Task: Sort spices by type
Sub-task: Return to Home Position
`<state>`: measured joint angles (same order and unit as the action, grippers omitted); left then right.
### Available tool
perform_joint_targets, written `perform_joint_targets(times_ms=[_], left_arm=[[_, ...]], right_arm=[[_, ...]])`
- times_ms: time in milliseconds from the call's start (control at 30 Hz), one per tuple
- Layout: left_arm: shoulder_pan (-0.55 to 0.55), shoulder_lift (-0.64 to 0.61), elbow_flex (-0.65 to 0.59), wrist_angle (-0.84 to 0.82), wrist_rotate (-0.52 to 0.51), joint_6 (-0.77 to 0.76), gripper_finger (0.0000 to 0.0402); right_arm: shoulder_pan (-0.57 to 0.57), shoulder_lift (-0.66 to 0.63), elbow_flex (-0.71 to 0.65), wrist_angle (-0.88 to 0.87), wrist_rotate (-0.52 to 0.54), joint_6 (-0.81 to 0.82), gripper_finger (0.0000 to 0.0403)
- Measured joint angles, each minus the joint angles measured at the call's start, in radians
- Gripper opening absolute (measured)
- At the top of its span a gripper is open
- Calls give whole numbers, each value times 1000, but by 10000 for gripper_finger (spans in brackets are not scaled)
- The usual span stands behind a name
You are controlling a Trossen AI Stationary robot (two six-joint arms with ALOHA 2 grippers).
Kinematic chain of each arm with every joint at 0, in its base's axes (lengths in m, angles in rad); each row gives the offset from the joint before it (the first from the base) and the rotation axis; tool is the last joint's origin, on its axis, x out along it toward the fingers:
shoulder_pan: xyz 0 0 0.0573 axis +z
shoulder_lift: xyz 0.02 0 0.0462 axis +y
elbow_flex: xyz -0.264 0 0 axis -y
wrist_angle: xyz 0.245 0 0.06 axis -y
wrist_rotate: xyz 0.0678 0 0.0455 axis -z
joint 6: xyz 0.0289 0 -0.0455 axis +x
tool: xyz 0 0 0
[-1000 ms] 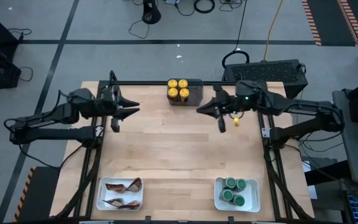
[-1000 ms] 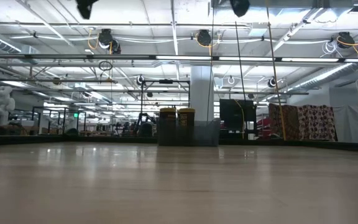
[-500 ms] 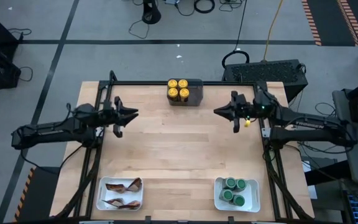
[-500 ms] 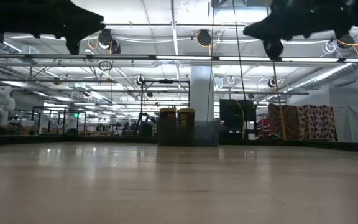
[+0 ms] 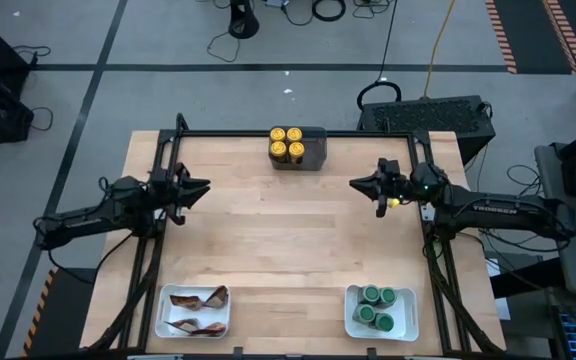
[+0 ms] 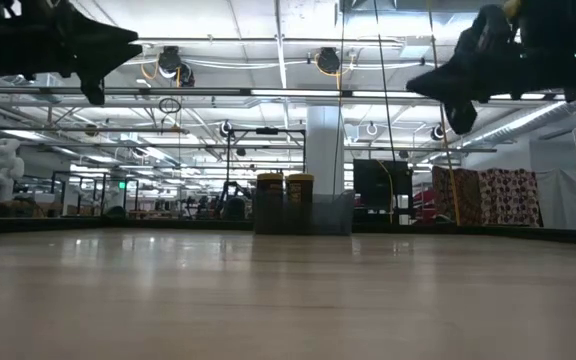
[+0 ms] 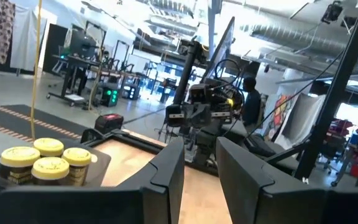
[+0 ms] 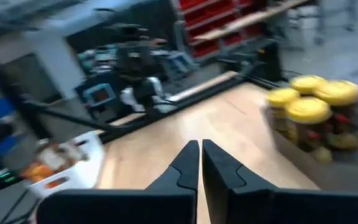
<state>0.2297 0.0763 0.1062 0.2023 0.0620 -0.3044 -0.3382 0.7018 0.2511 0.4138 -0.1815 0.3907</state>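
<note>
Yellow-lidded jars (image 5: 287,142), wooden table (image 5: 288,230), workshop (image 6: 288,150) beyond

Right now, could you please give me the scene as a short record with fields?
yellow jars: four, in the dark bin, far edge
green jars: in the right tray
packets: in the left tray
left hand: open, empty, above the table, left side
right hand: shut, empty, above the right side
</note>
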Motion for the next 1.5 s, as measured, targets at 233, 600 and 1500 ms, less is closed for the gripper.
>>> perform_joint_targets(times_ms=[233,600,1500], left_arm=[[0,-76,4,-86,-5,-5,98],[0,-76,10,-143,-14,1,98],[-1,-54,0,-298,-39,-7,98]], right_arm=[[11,-155,-3,-169,123,-35,0],[11,-488,-1,-498,83,-20,0],[13,-564,-237,-390,131,-140,0]])
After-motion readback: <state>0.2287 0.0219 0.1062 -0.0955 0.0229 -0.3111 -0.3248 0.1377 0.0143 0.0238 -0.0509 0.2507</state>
